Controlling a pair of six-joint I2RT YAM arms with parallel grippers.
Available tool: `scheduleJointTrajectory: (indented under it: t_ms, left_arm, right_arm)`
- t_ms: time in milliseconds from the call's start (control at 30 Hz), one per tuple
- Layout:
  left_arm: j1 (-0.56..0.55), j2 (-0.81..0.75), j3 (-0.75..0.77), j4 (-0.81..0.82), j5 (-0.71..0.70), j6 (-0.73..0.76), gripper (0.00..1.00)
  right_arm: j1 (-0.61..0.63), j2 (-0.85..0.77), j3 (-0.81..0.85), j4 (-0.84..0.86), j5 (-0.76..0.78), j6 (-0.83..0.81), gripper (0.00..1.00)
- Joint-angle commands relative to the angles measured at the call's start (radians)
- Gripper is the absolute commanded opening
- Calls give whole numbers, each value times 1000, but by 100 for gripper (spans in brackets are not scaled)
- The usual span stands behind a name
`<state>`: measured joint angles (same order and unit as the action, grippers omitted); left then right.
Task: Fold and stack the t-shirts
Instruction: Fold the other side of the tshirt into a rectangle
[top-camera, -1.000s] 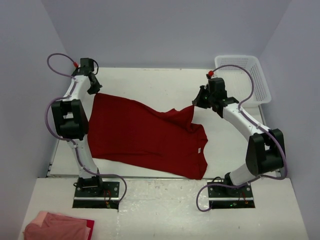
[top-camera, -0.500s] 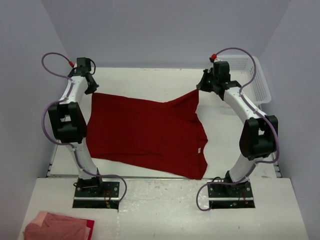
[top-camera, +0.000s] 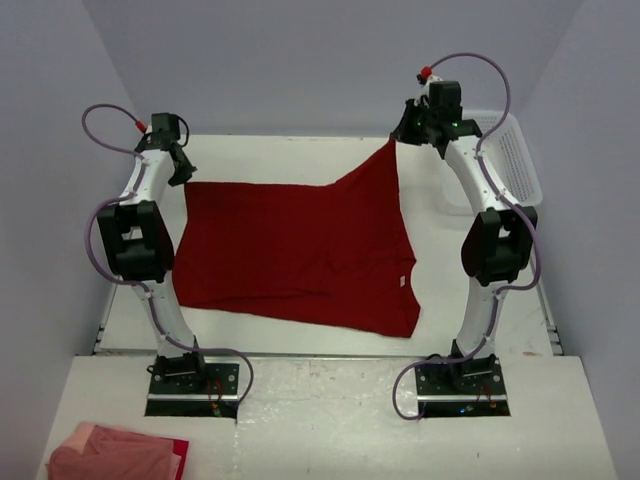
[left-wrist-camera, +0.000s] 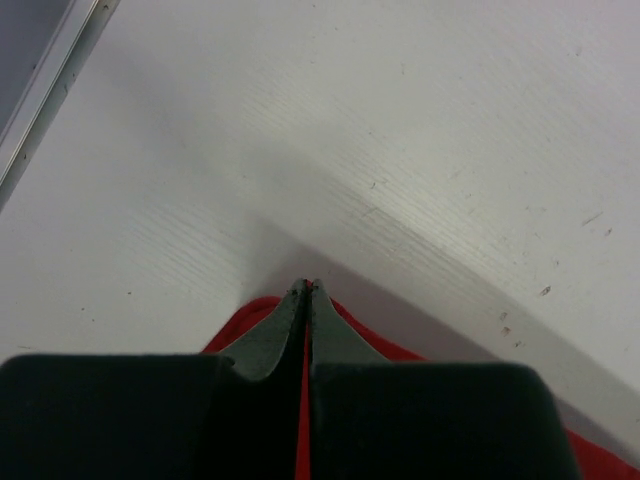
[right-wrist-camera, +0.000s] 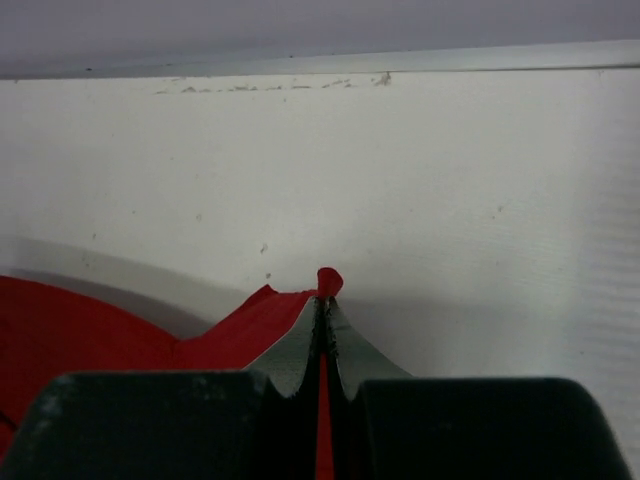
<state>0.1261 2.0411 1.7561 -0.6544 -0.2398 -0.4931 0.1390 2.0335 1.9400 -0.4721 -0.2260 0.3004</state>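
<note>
Your left claw (left-wrist-camera: 305, 288) and right claw (right-wrist-camera: 324, 302) each clamped on a red t-shirt (top-camera: 290, 250) corner, overhead view alone showing its white neck label (top-camera: 401, 283).

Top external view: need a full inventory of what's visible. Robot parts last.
deep red short-sleeved cloth t-shirt: 1, deep red with a small white label, spread across the middle of the table, far right corner lifted
white plastic mesh basket: 1, white, far right corner of the table, partly behind the right arm
crumpled pink and red cloth pile: 1 pile, pink over red, near left corner, in front of the arm bases
white table: 1, white, under the t-shirt
left gripper: 1, black, shut on the t-shirt's far left corner
right gripper: 1, black, shut on the t-shirt's far right corner, raised
</note>
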Motion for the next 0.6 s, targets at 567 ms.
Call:
scheduleJointTrajectory:
  t_ms: [567]
  left_arm:
    - [9, 74, 94, 10, 70, 14, 0]
  right_arm:
    - [-21, 140, 309, -139, -98, -70, 0]
